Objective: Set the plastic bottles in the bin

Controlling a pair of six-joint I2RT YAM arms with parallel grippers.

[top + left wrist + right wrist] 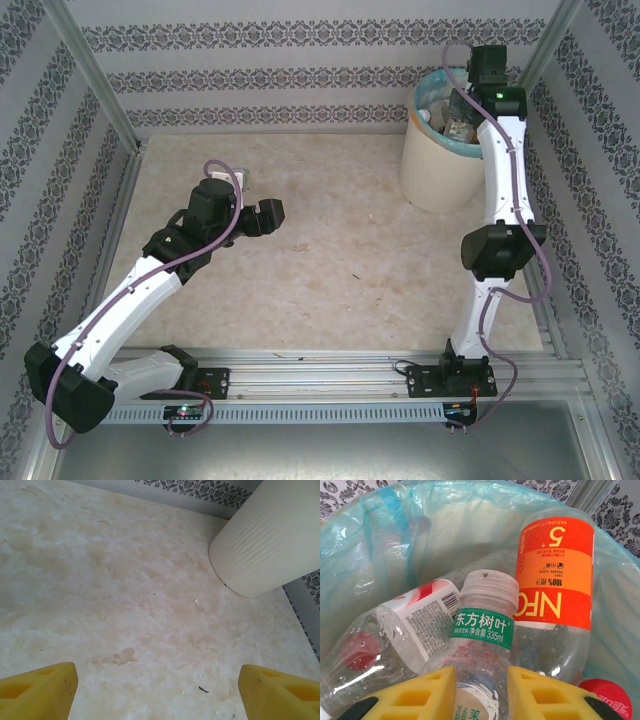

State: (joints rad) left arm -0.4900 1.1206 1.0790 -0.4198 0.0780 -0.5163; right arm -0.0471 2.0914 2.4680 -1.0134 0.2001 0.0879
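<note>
Right gripper [481, 692] sits in the bin [437, 165] mouth, fingers hugging the green-label bottle [481, 625]. Bottle's long axis runs straight away from them, cap at the far end. Clamped or loose, I can't tell. Left gripper [157, 700] is spread wide over the table [125, 580].

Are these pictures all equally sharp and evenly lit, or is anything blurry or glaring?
Top external view: even, soft light, faint shadows, slightly hazy. Left wrist view: table sharp, yellow left fingers softer up close. Right wrist view: green-labelled bottle crisp, droplets glinting, right fingers soft at the edge.
</note>
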